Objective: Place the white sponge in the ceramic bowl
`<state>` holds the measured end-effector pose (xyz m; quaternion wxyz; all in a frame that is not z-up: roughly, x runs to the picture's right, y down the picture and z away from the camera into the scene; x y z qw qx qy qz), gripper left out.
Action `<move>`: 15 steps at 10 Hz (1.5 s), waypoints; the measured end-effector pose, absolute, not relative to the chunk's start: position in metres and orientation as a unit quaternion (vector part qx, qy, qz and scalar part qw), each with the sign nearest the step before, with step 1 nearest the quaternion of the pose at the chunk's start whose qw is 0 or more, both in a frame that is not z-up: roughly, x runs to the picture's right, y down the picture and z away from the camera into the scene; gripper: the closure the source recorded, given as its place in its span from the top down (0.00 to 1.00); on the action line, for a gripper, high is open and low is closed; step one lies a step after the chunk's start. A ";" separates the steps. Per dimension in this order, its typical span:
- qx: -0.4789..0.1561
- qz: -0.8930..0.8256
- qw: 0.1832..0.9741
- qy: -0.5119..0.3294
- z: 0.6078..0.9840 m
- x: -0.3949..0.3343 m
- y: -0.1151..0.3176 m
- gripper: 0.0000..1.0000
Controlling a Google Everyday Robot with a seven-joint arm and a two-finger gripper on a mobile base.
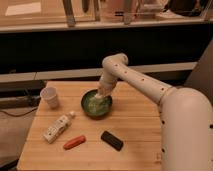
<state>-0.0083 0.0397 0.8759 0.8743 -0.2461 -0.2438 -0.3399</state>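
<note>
Item: small off-white rectangular sponge. Probably the pale patch inside the round dark green ceramic bowl, directly under the gripper; its long axis and heading cannot be told.

Item: white arm's gripper. Lowered into the bowl's mouth from the far side; it is partly apart; whether it is clamped on anything cannot be told.

Item: light wooden slatted table. Bears the bowl near its middle, a white paper cup at left and a white bottle lying down in front.
</note>
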 end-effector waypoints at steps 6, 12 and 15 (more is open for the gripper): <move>-0.247 -0.343 0.874 -0.239 0.875 -0.013 0.036 0.80; -0.246 -0.345 0.875 -0.234 0.868 -0.011 0.026 0.80; -0.246 -0.346 0.875 -0.232 0.865 -0.012 0.023 0.80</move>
